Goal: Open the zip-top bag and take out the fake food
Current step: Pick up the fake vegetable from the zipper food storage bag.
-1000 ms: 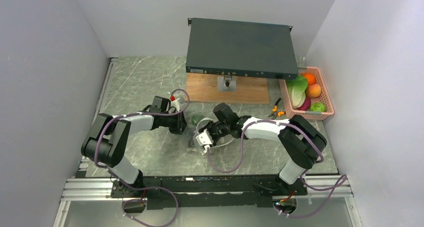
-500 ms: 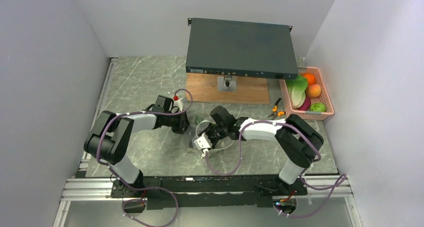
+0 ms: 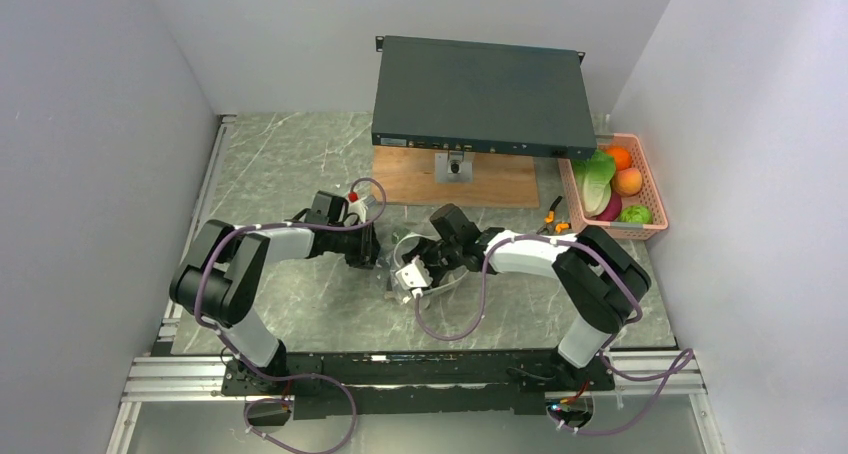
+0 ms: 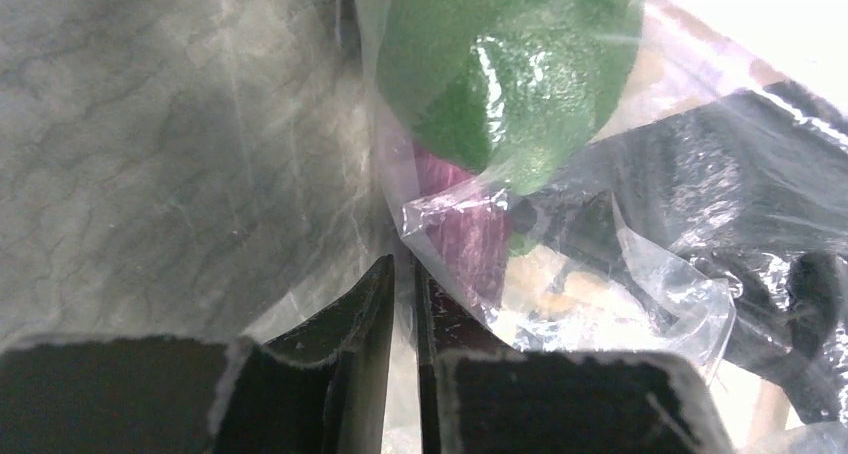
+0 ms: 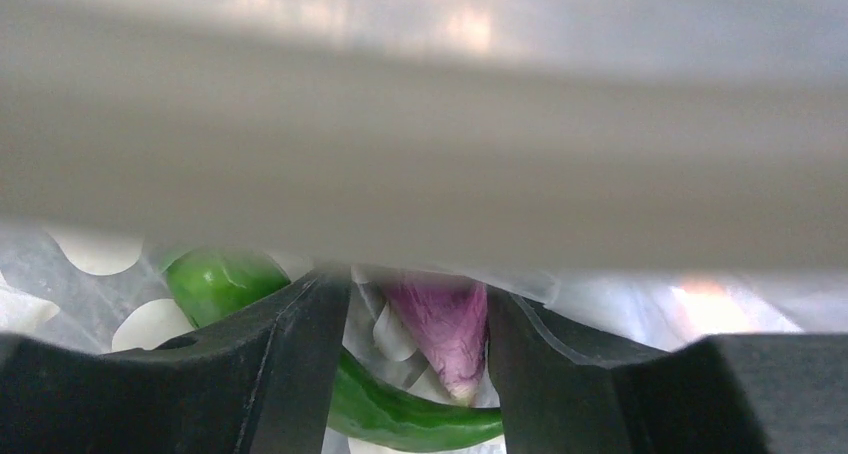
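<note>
- Across the whole scene, a grey marbled surface [image 3: 290, 154] carries everything.
- At the back, a dark flat metal box [image 3: 480, 94] sits on a light wooden board [image 3: 410, 179].
- By the right wall stands a pink slatted plastic basket [image 3: 625, 232], which holds a leafy green lettuce [image 3: 597, 179], orange balls [image 3: 620, 157] and other fake pieces.
- In the middle, between the two arms, lies the clear floppy plastic zip-top bag [image 3: 403, 246] printed with white oval dots.
- The left fingers [image 4: 378, 289] stand at a narrow slit, pinching the film at the zip-top bag's edge.
- The right fingers [image 5: 325, 314] stand apart at the bag, with dotted film in the gap.
- A round green piece [image 4: 500, 64] lies inside the bag.
- A dark purple piece [image 5: 440, 334] lies inside the bag, seen between the right fingers, with a long green piece [image 5: 400, 419] below it.
- Just beside the basket lie orange-handled pliers [image 3: 552, 219].
</note>
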